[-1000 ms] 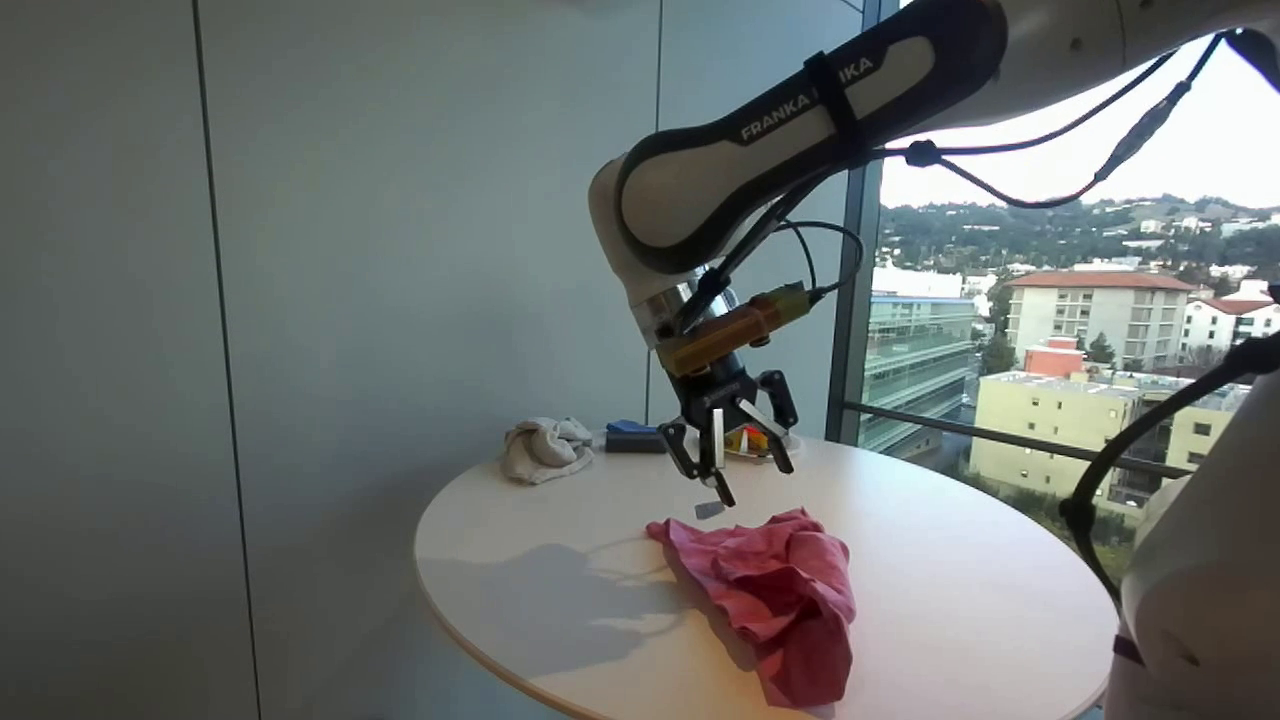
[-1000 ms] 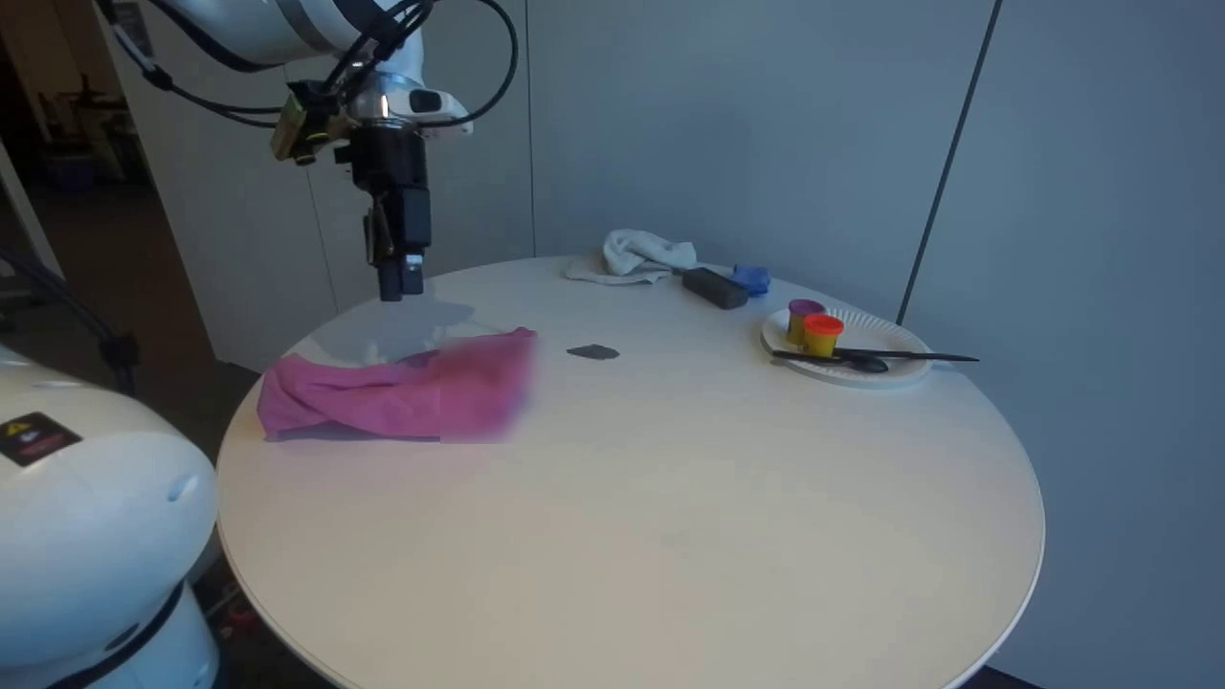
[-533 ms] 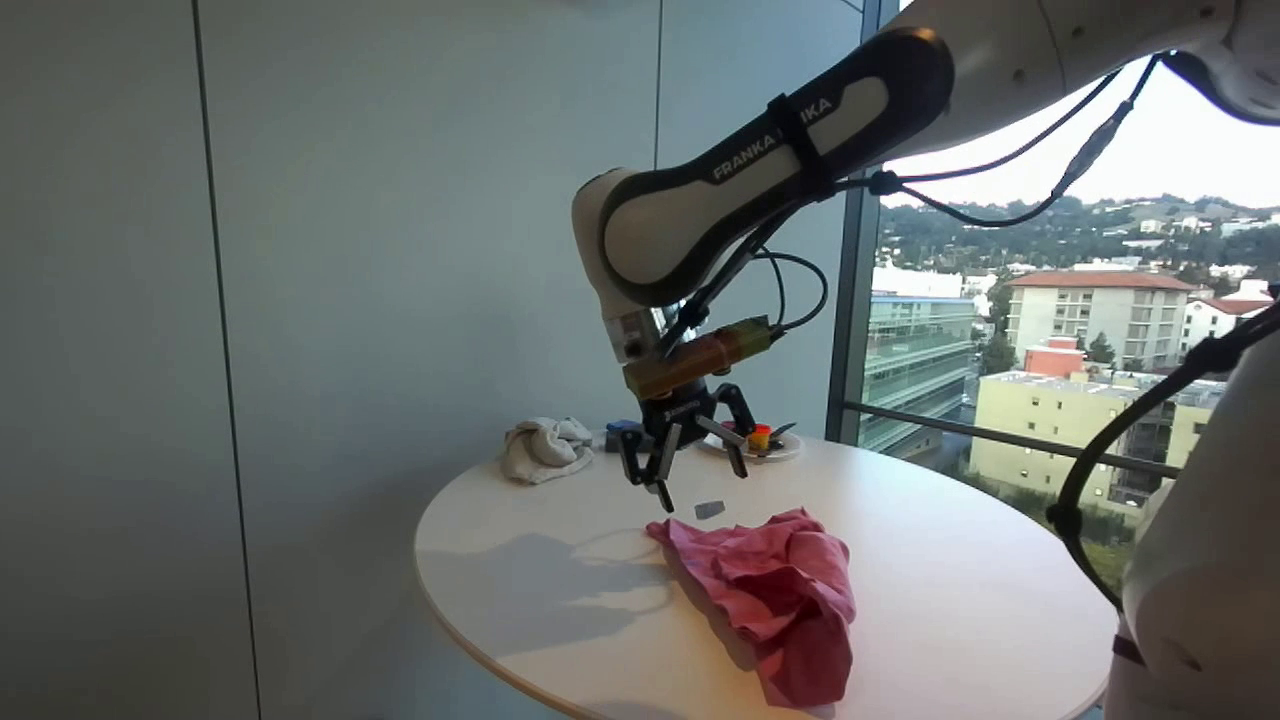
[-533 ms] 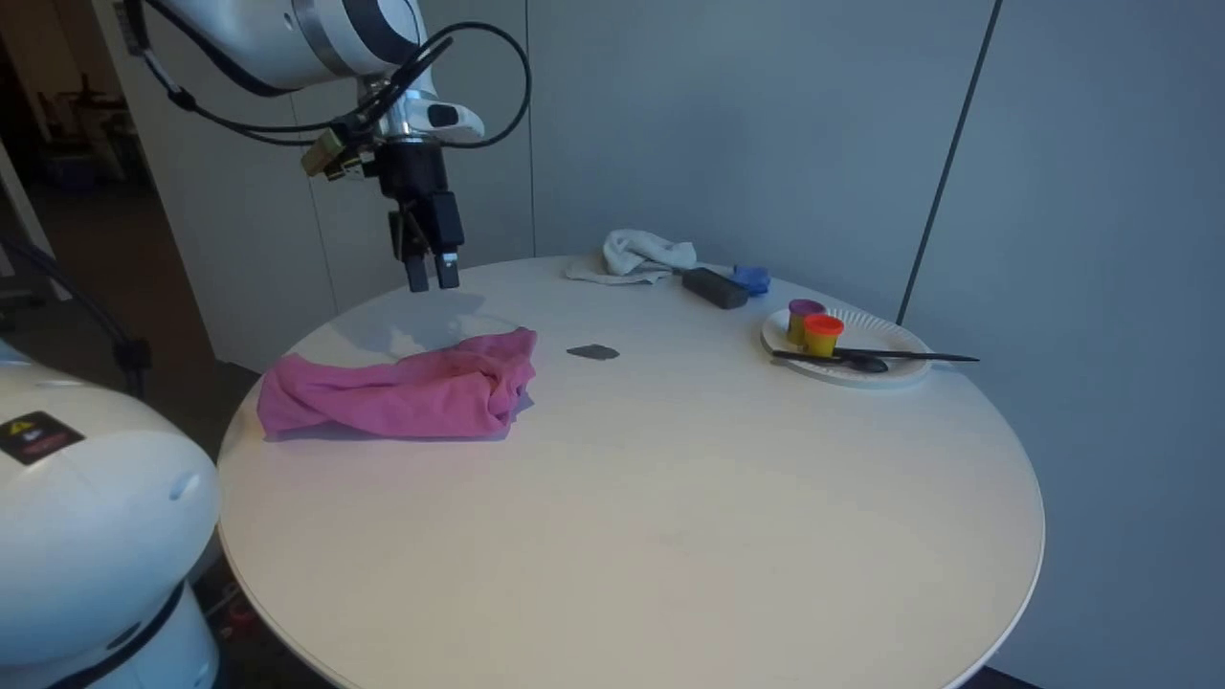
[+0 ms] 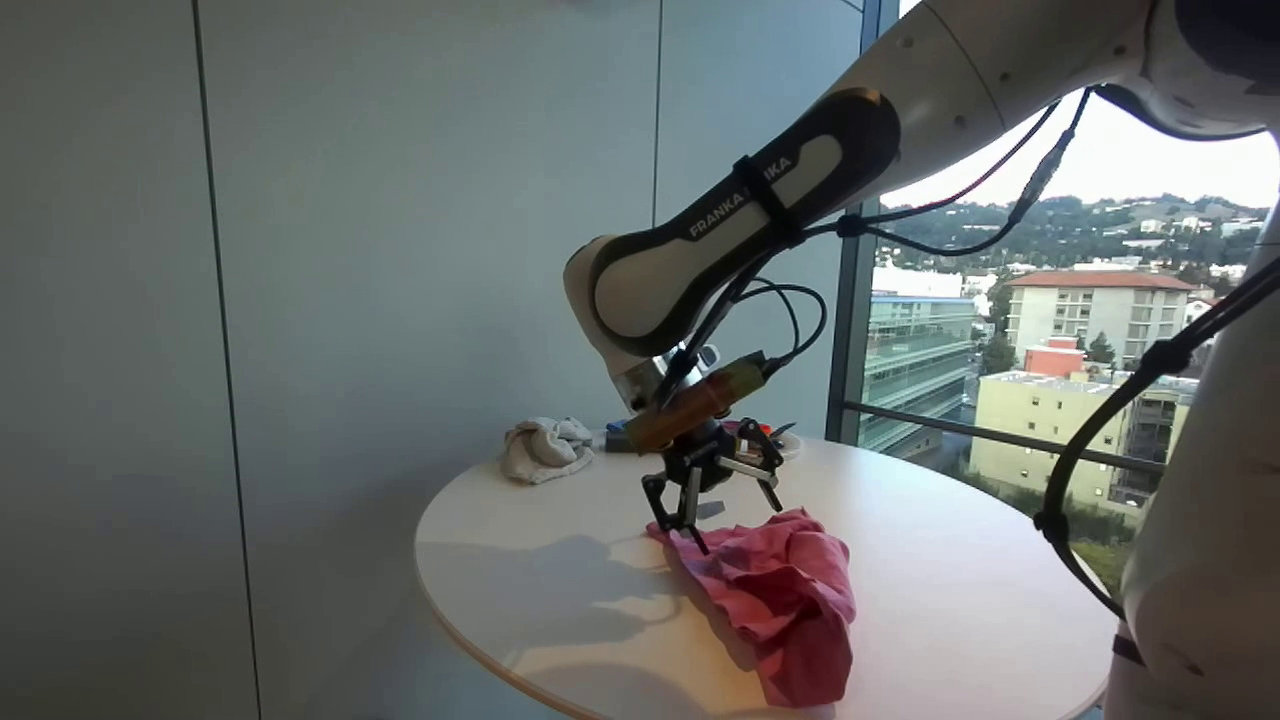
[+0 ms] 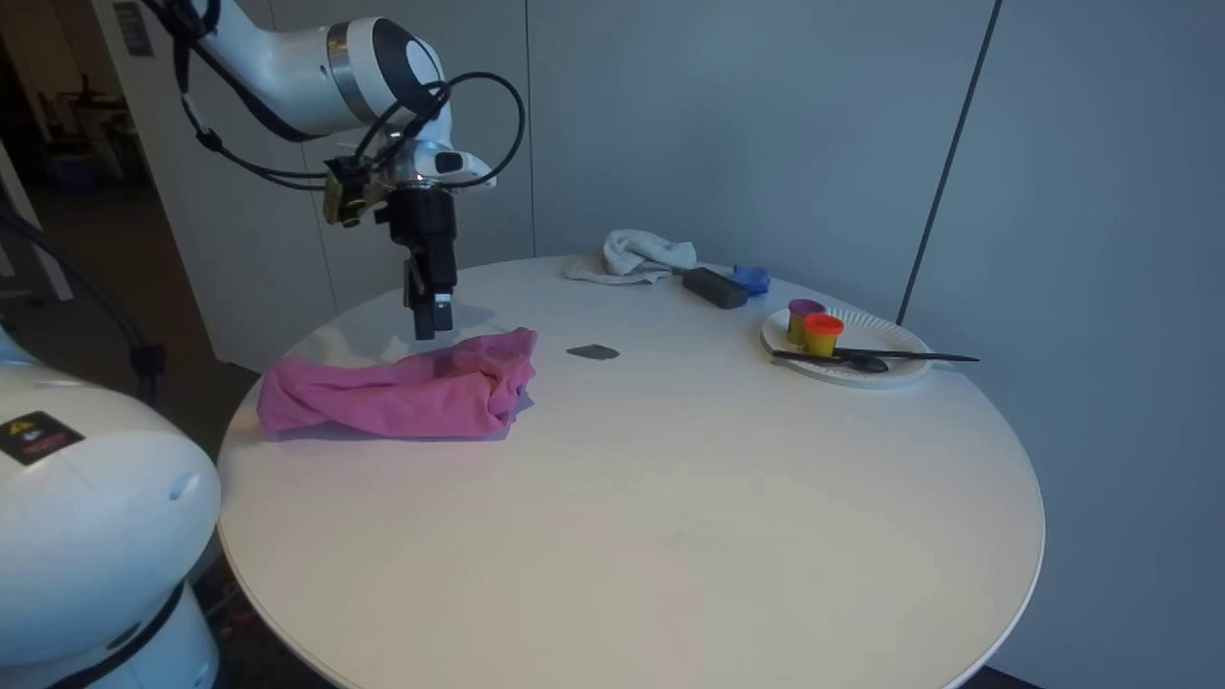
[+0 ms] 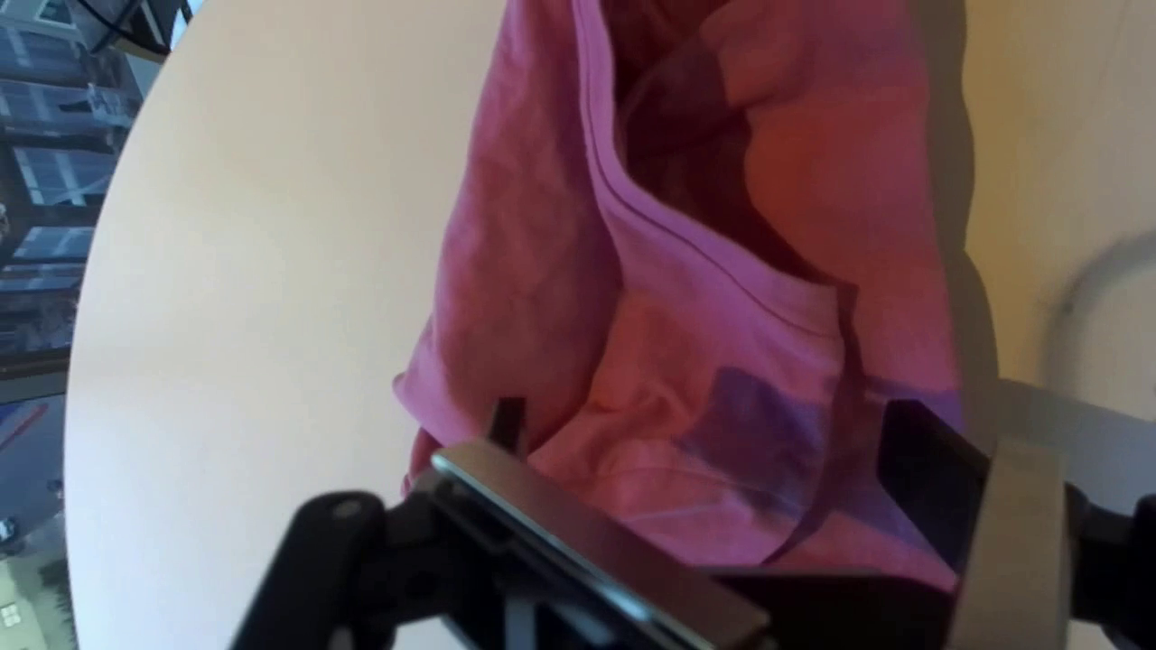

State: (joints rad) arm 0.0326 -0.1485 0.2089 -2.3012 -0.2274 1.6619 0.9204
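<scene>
Wrist view: pink cloth (image 7: 686,307) rumpled, hemmed, partly shadowed.

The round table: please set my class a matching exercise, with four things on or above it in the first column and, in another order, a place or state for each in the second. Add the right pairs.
Column one
1. gripper
2. pink cloth
3. pale cloth
4. red-lidded tub

Column two
A. bunched up near the black block
B. standing on the white plate
C. jaws spread apart
D. rumpled, and the closest thing to the gripper

Right pairs: 1-C, 2-D, 3-A, 4-B
</scene>
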